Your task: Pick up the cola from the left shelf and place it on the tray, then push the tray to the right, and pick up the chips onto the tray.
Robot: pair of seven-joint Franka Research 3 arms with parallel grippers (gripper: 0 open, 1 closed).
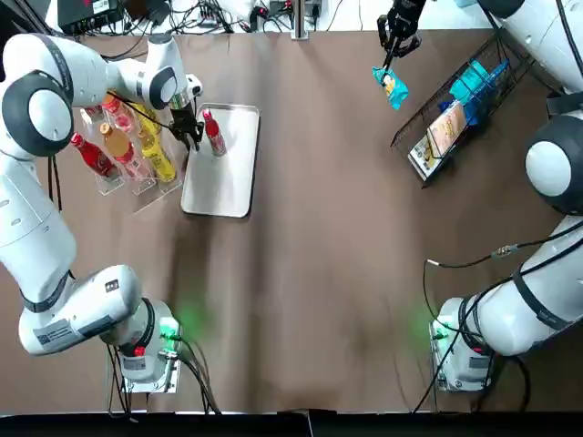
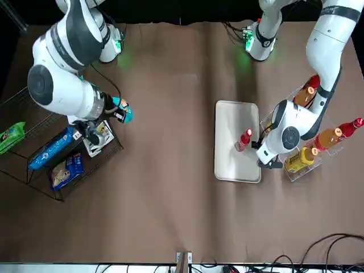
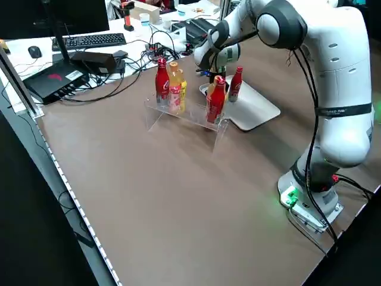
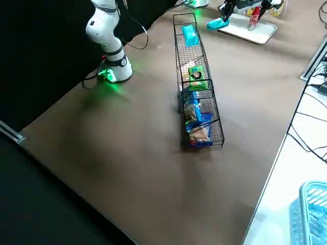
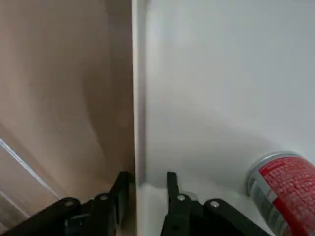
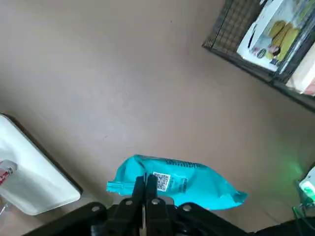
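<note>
On the left, just beside the shelf (image 1: pixel 118 173), tray (image 1: pixel 223 187) with long axis near-to-far; astride its left rim, left gripper (image 1: pixel 192 137), fingers slightly parted, rim between them; upright on the tray's far end, just right of that gripper, cola (image 1: pixel 214 135); hence a rightward shove judged next, tray body lying wholly right of the fingers; farther off and well right, right gripper (image 1: pixel 390 55) pinching chips (image 1: pixel 392 87), held aloft.

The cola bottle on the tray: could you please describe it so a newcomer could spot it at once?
Left on the table, a white tray lies beside a clear shelf of bottles. The cola bottle stands at the tray's far end, by the left gripper. It alone is on the tray; the others sit in the shelf.
</note>
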